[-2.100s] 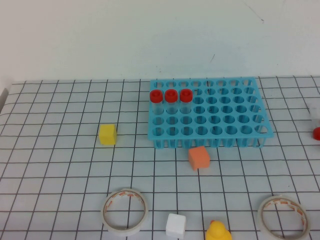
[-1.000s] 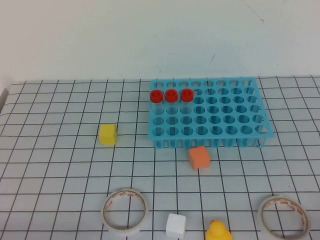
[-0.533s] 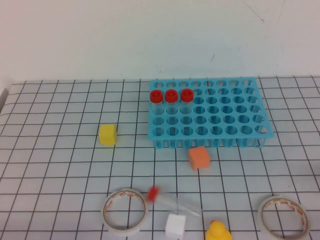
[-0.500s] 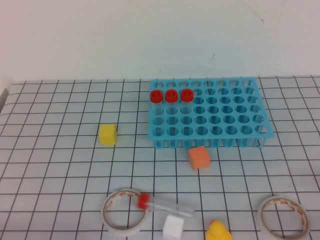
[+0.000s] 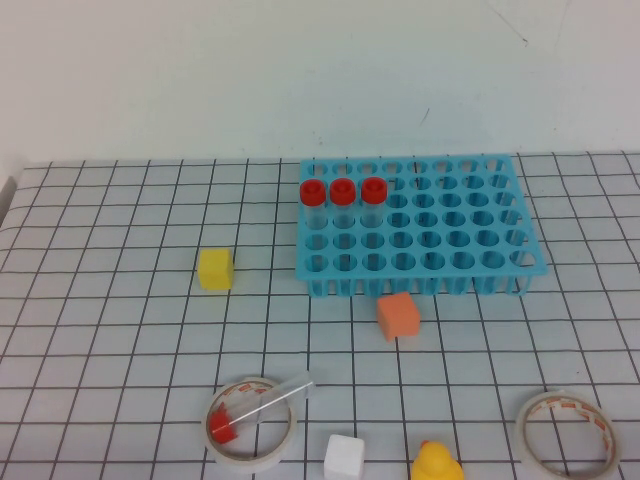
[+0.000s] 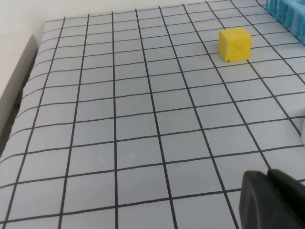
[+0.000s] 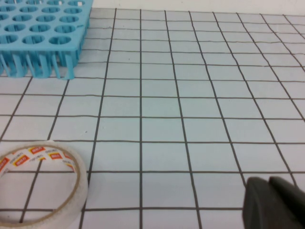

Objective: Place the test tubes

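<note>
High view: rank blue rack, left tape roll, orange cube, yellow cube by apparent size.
1. blue rack
2. left tape roll
3. orange cube and yellow cube: near alike; orange sits nearer the camera, so unranked.

Bright, even, diffuse light, soft faint shadows under blue rack (image 5: 420, 283), close foreground in wrist views blurred
</note>
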You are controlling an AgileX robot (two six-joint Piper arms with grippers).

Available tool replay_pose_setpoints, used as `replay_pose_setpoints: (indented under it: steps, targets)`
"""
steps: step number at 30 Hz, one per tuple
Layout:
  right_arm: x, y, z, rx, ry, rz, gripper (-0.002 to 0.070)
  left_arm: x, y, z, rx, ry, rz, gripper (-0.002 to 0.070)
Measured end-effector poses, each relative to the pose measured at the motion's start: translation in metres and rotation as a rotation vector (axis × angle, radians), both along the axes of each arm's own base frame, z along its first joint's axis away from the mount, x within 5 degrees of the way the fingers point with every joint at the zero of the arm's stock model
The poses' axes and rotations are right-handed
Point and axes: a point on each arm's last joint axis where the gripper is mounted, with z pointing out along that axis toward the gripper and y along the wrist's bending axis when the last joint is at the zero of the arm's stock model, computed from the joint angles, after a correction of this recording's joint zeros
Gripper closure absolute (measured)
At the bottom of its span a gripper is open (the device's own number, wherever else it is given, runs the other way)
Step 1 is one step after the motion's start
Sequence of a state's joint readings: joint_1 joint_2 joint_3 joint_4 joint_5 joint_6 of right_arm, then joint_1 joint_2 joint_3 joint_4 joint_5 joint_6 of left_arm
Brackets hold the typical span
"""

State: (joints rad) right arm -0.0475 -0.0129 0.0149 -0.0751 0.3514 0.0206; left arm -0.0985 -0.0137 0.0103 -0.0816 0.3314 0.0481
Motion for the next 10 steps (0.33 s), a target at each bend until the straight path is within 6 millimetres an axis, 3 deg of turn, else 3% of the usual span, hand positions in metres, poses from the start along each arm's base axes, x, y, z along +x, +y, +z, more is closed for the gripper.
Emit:
replay_pose_setpoints:
  steps: [10]
  targets:
    - [0.0000,0.0000,0.0000,0.000,0.000,0.000,0.0678,0.0000,0.0000,0.0000,0.003,0.000,-0.001,0.0675]
